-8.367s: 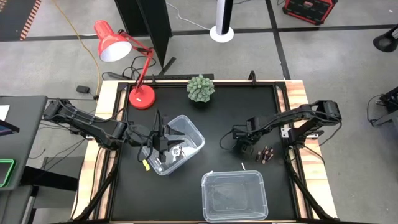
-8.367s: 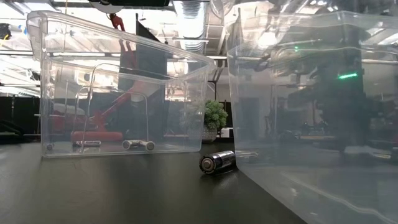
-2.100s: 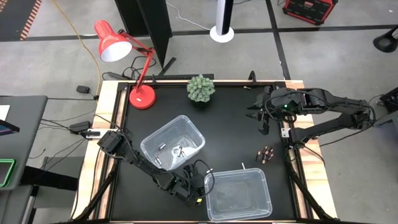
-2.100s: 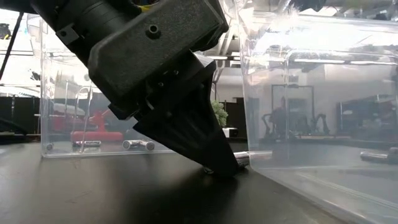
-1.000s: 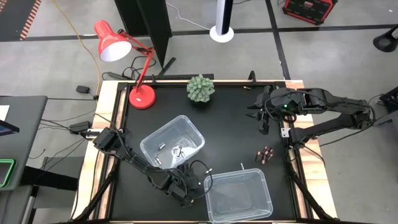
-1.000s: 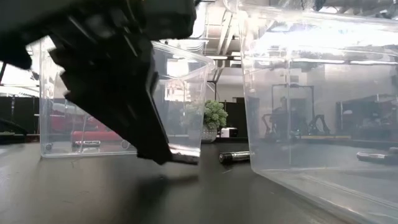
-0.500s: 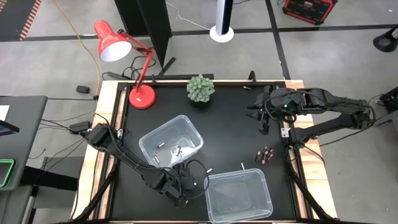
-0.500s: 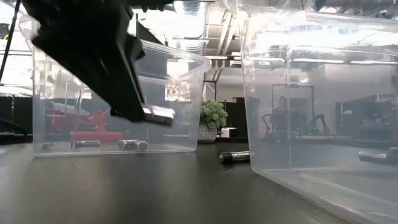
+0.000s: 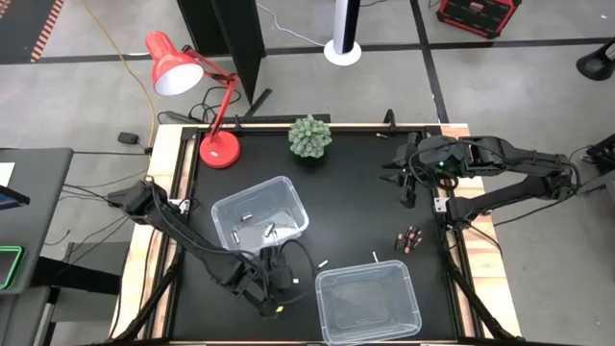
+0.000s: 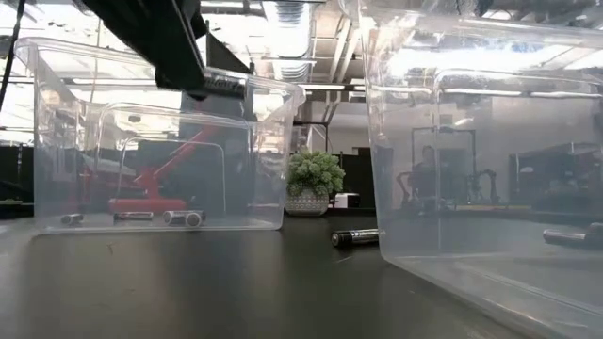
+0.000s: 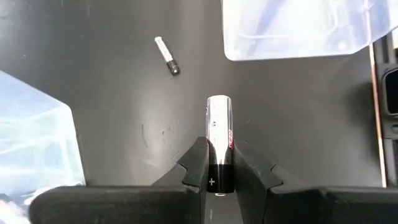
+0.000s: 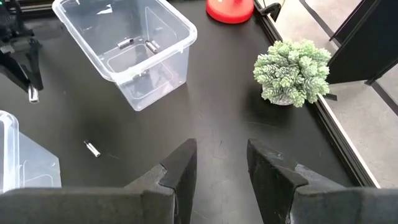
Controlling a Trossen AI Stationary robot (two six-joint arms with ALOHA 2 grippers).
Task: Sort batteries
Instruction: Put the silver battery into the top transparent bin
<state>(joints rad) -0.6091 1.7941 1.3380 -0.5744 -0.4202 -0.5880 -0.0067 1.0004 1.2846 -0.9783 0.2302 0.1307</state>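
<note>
My left gripper (image 11: 219, 177) hangs above the table's near middle (image 9: 283, 284), shut on a silver battery (image 11: 219, 134) with a dark end. It is between a clear bin (image 9: 259, 221) holding several batteries and a second clear bin (image 9: 365, 303). One loose battery (image 9: 324, 261) lies flat on the black mat between the bins, and another (image 9: 375, 256) lies by the second bin's far rim. Dark batteries (image 9: 410, 238) lie in a cluster near the right edge. My right gripper (image 12: 221, 165) waits open, high over the far right (image 9: 405, 192). My left gripper pinches the battery's dark end (image 11: 219, 173) between its two fingers (image 11: 252, 171), which slant down from the table's left. The silver part sticks out forward past the fingertips. The battery (image 10: 221, 87) is lifted clear of the table and lies about level.
A potted plant (image 9: 310, 136) and a red desk lamp (image 9: 219, 149) stand at the far edge. There is bare black mat in the middle, between the bins and the right arm.
My left gripper has risen from just above the mat to about the height of the bin's rim, carrying the battery, and has drifted slightly toward the table's left. The bin with batteries has slid a little toward the left edge.
</note>
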